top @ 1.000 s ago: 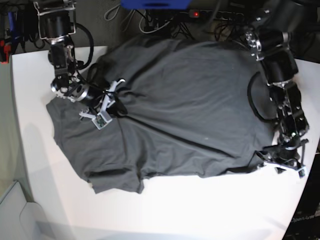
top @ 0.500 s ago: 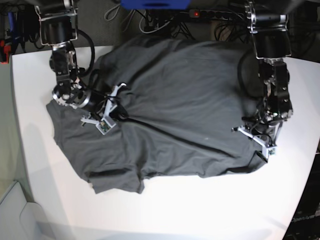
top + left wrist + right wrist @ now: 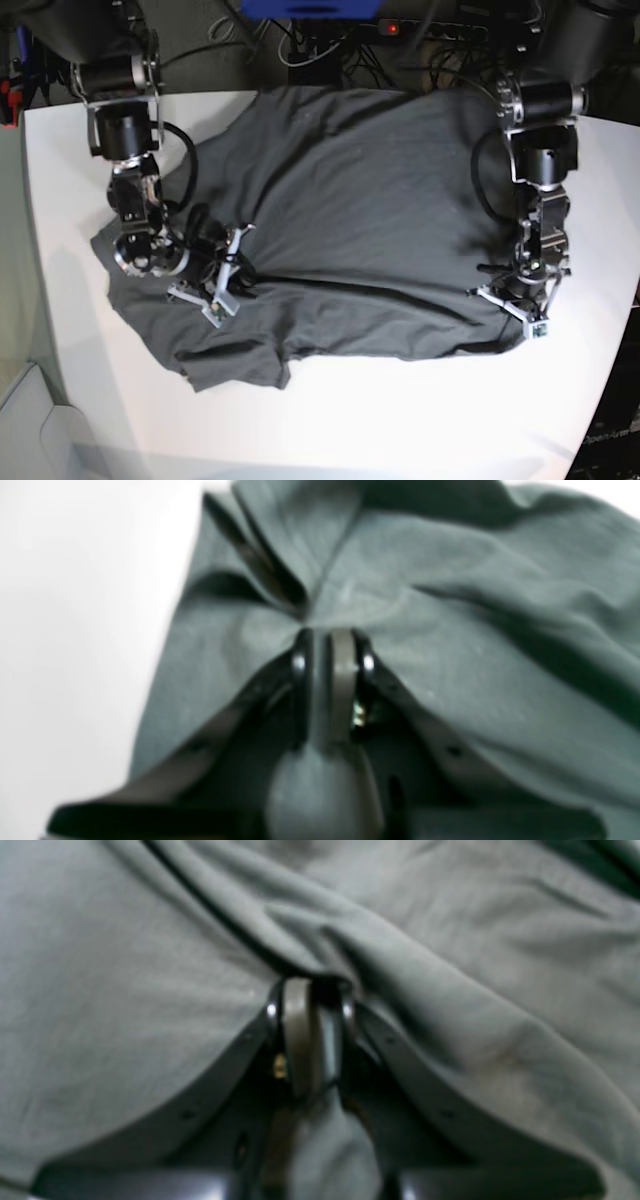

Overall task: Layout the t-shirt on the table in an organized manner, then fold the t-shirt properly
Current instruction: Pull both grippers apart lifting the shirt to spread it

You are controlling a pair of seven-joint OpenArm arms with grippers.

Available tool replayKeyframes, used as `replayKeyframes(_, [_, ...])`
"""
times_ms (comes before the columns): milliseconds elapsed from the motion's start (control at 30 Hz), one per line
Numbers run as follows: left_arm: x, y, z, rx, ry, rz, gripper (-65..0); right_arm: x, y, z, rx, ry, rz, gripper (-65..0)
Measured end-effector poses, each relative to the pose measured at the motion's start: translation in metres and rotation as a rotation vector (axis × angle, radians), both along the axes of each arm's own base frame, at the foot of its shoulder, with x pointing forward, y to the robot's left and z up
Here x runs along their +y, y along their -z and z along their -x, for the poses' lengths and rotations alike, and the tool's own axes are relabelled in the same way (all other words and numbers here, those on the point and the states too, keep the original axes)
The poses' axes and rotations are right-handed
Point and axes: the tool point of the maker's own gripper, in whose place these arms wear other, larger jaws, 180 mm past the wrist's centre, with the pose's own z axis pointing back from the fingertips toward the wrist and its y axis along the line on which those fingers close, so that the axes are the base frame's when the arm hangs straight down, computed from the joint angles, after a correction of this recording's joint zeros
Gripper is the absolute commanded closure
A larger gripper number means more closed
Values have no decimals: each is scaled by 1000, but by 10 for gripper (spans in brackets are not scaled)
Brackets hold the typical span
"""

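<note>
1. Your t-shirt (image 3: 350, 210), dark charcoal grey, lies spread but rumpled across the white table (image 3: 330, 420), reaching the far edge, with wrinkles running through its middle.
2. Your left tool (image 3: 520, 305) is on the right side of the base view, at the shirt's right edge near the table's side. In the left wrist view its fingers (image 3: 342, 655) are pressed together, resting on t-shirt (image 3: 450, 630) fabric, with folds fanning out from the tips and bare table (image 3: 75, 630) beside the cloth.
3. Your right tool (image 3: 228, 275) is on the left side of the base view, over the shirt's left part. In the right wrist view its fingers (image 3: 297, 1015) are pressed together on a raised ridge of t-shirt (image 3: 125, 990) cloth.
4. No readable writing, label or brand shows on the shirt; both wrist views are blurred.
</note>
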Motion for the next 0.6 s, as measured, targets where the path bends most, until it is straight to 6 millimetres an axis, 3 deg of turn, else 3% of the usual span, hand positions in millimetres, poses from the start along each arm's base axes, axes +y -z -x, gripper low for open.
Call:
replayKeyframes(133, [5, -4, -13, -4, -2, -15, -64, 5, 2, -12, 26, -8, 1, -65])
replayKeyframes(200, [17, -9, -18, 6, -14, -28, -64, 8, 0, -17, 33, -38, 37, -65])
replayKeyframes(300, [42, -40, -36, -57, -50, -66, -64, 17, -1, -21, 34, -41, 66, -65])
replayKeyframes(400, [61, -75, -52, -122, -65, -87, -64, 12, -6, -19, 25, -50, 129, -65])
replayKeyframes(500, [63, -94, -58, -132, -68, -98, -64, -6, -13, -4, -10, -66, 230, -65])
replayKeyframes(600, [44, -97, -52, -79, -39, -76, -64, -32, -20, 15, -36, -74, 344, -65])
